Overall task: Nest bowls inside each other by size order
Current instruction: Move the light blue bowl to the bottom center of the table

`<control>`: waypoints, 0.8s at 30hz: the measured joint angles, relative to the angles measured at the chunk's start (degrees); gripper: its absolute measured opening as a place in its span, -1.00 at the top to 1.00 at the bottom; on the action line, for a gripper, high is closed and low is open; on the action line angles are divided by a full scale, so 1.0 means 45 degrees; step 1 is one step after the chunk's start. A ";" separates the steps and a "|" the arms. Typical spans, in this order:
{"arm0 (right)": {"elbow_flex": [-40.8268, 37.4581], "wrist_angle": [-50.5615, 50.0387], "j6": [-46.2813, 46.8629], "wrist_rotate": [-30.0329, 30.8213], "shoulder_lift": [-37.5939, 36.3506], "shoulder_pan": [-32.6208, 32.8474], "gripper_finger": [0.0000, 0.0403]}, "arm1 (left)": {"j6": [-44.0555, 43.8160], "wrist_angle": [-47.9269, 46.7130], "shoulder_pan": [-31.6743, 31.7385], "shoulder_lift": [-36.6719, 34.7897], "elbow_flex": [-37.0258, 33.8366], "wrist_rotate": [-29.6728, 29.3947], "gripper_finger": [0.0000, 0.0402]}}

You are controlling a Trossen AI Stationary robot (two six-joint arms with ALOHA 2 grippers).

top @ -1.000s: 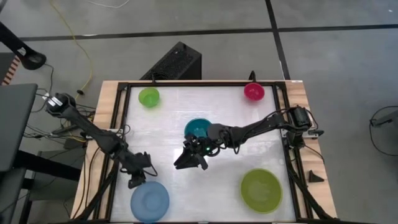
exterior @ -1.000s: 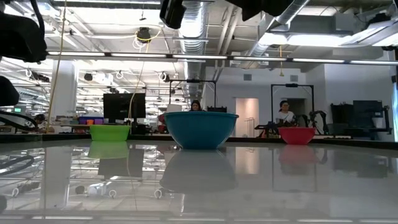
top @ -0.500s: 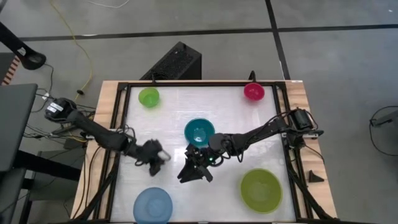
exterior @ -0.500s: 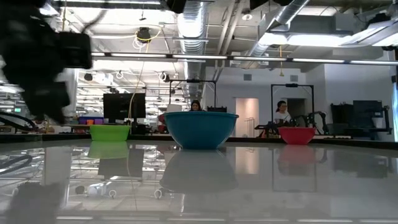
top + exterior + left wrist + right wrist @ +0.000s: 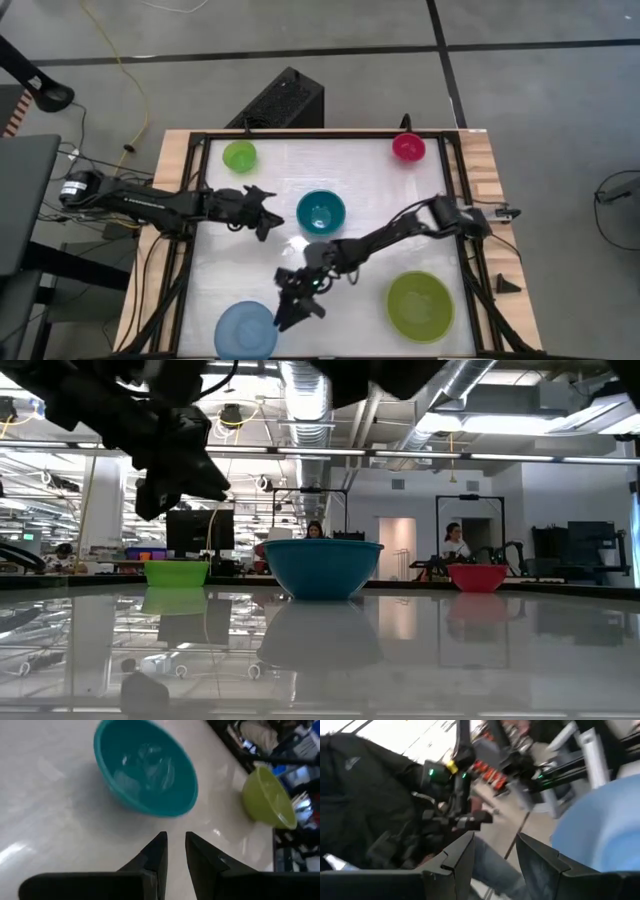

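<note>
Five bowls rest upright on their bases on the white table. The teal bowl [image 5: 321, 212] is at the centre, the small lime bowl [image 5: 239, 155] far left, the magenta bowl [image 5: 408, 148] far right, the olive-green bowl [image 5: 420, 306] near right, and the light blue bowl [image 5: 244, 330] at the near edge. My left gripper [image 5: 265, 215] hovers just left of the teal bowl [image 5: 145, 767], pointing at it, its fingers a narrow gap apart and empty. My right gripper [image 5: 290, 315] is open and empty beside the blue bowl's [image 5: 600, 830] right rim.
A black frame [image 5: 196, 200] runs around the table top. Both arms reach across the table's middle, the right arm [image 5: 390, 235] passing between the teal and olive-green bowls. The olive-green bowl also shows in the left wrist view [image 5: 267, 797]. People stand in the room beyond the table [image 5: 458, 540].
My left gripper has gone from beside the blue bowl toward the far edge and right, up to the teal bowl. My right gripper has gone from near the teal bowl toward the near edge, down to the blue bowl. The blue bowl has shifted slightly toward the near edge and right; the other bowls have stayed in place.
</note>
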 joint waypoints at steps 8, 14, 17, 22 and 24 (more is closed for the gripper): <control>0.3200 -0.3480 0.1165 -0.1255 0.2439 -0.0208 0.10 | -0.0202 -0.0048 0.0202 -0.0357 0.0002 -0.0324 0.72; 0.3361 -0.4474 0.0098 -0.0267 0.2273 -0.0579 0.10 | -0.0180 -0.0113 0.0202 -0.0430 0.0000 -0.0468 0.72; 0.3418 -0.4477 -0.0034 0.0539 0.1828 -0.0758 0.10 | -0.0130 -0.0106 0.0202 -0.0430 0.0000 -0.0468 0.72; 0.3389 -0.6710 -0.0259 0.1795 0.1542 -0.0907 0.10 | -0.0029 -0.0115 0.0202 -0.0430 0.0000 -0.0463 0.72; 0.3389 -0.7418 -0.0335 0.2108 0.1533 -0.0906 0.10 | 0.0016 -0.0116 0.0202 -0.0430 0.0000 -0.0464 0.72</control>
